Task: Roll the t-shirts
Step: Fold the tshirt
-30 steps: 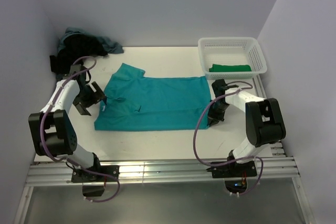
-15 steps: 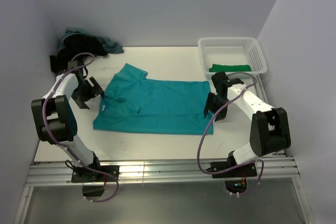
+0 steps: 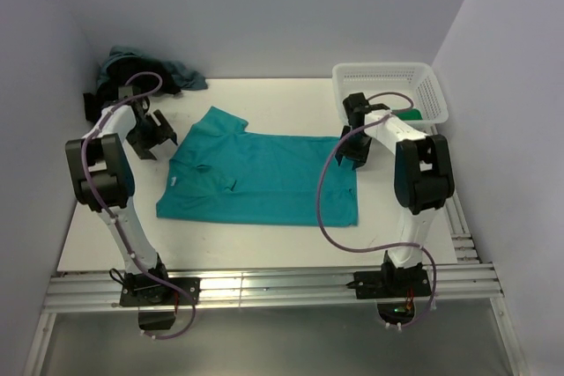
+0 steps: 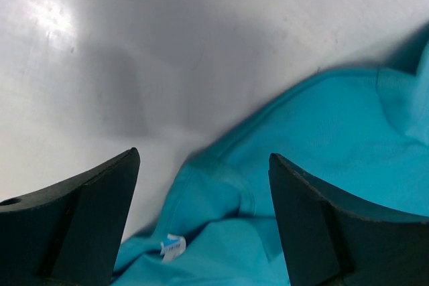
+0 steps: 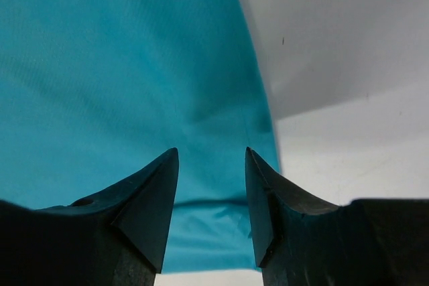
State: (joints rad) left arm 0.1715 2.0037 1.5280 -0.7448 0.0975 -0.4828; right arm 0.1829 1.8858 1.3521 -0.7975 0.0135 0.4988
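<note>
A bright teal t-shirt (image 3: 264,178) lies folded flat in the middle of the table. My left gripper (image 3: 164,135) is open at the shirt's far left corner, by the sleeve. In the left wrist view its gripper (image 4: 203,159) straddles rumpled teal fabric (image 4: 322,138) with a small white label (image 4: 173,247). My right gripper (image 3: 352,149) is closing over the shirt's far right corner. In the right wrist view its gripper (image 5: 212,151) frames the teal hem (image 5: 134,65). A dark green t-shirt (image 3: 411,114) lies in the basket, mostly hidden by the right arm. Black and grey-blue t-shirts (image 3: 141,72) are piled at the back left.
A white mesh basket (image 3: 392,77) stands at the back right corner, close to my right arm. Walls enclose the table on the left, back and right. Bare white table (image 5: 348,45) shows beside the shirt's right edge.
Both grippers have moved away from the near side toward the far corners of the teal shirt. The shirt's right edge now lies a little further right.
</note>
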